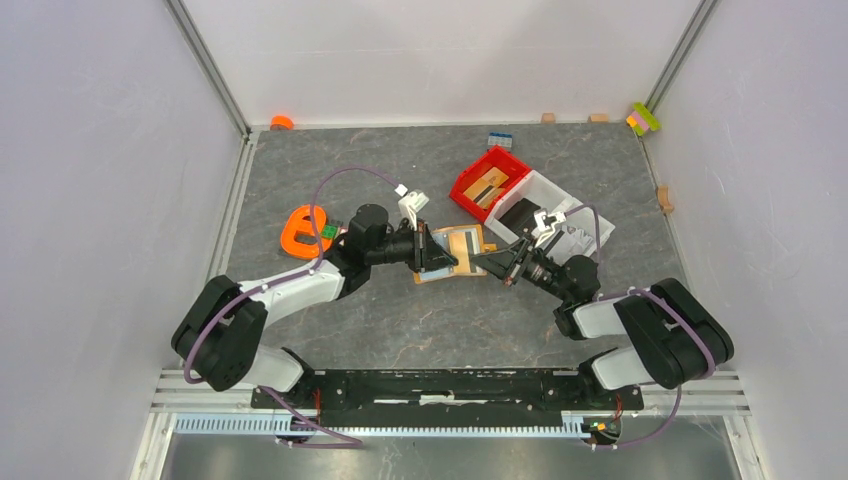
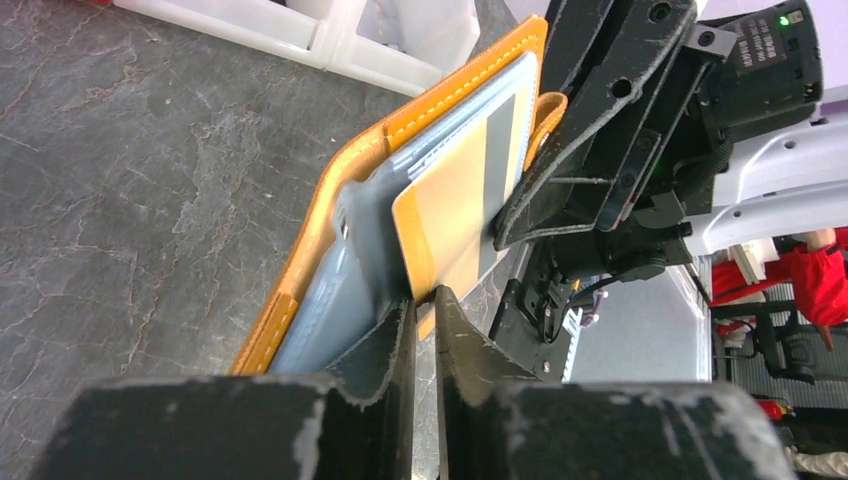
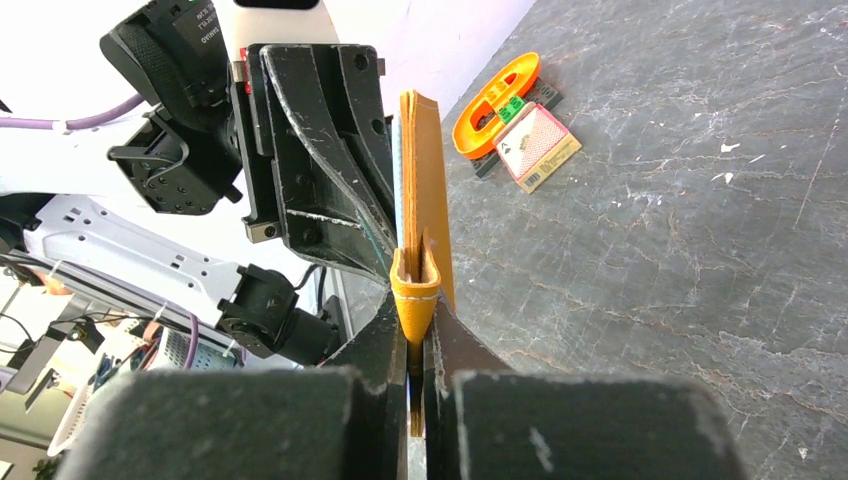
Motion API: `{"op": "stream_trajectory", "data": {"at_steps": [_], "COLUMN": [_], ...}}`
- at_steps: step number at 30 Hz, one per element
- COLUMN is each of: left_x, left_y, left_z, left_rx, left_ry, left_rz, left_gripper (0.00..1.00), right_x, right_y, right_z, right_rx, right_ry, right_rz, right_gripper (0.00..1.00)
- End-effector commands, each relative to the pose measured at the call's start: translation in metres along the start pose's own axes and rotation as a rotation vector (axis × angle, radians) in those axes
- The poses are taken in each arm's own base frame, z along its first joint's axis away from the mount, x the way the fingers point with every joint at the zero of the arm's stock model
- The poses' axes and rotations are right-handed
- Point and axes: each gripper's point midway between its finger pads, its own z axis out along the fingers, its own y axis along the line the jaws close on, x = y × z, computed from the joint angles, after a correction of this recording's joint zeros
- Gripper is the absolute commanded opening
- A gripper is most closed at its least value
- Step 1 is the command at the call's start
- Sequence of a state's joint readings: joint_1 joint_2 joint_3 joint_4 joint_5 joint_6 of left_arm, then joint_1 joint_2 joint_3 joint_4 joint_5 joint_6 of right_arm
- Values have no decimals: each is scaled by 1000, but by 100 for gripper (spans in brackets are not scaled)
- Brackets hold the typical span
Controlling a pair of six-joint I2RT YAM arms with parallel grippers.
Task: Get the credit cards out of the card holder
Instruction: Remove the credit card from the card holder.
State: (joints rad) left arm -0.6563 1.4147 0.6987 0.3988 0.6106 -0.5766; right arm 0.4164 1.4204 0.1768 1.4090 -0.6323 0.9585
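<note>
Left gripper (image 2: 425, 310), right gripper (image 3: 418, 310), holder (image 2: 330, 215), one card (image 2: 452, 215)

Nothing is coming through as readable text. White lettering is showing on the right arm's wrist housing (image 2: 762, 45), but it is too small and soft to make out. Same story on the left arm's wrist housing (image 3: 203, 25): a printed label is facing us, and its characters are blurring together.

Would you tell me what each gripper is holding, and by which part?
The left gripper pinches the yellow card by its protruding corner; the right gripper clamps the wallet by its edge tab.
</note>
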Motion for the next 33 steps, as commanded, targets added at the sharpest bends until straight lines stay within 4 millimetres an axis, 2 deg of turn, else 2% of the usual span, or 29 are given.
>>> {"op": "stream_trajectory", "data": {"at_steps": [1,3,7,10,13,17,19,27,28,30,33], "left_x": [-14,-16,-18,-17,-16,-16,-16,-17,-17,-16,-13], "left_y": [-35,-35,-11,0,1,6,7,17,16,13,6], "left_z": [-2,-4,-6,-8,-6,-7,-8,-10,-9,-7,-3], "left_rx": [158,156,35,-3,3,-11,-14,-48,-41,-15,45], "left_ry": [-38,-54,-69,-70,-60,-61,-62,-68,-65,-57,-35], "left_rz": [27,27,0,-25,-37,-51,-55,-81,-79,-81,-93], "left_gripper": [10,4,2,2,2,2,2,2,2,2,2], "right_x": [-8,-8,-12,-16,-18,-21,-22,-25,-25,-27,-27], "right_y": [27,26,19,12,2,-4,-5,-7,-5,1,9], "right_z": [3,3,-2,-6,-10,-14,-15,-19,-19,-18,-18], "right_rx": [-124,-123,-92,-57,-16,10,14,28,19,-13,-55], "right_ry": [-12,-14,-38,-61,-72,-88,-92,-113,-110,-110,-109], "right_rz": [-38,-39,-38,-38,-35,-27,-24,-22,-24,-34,-32], "right_gripper": [0,3,24,28,24,4,0,0,6,25,39]}}
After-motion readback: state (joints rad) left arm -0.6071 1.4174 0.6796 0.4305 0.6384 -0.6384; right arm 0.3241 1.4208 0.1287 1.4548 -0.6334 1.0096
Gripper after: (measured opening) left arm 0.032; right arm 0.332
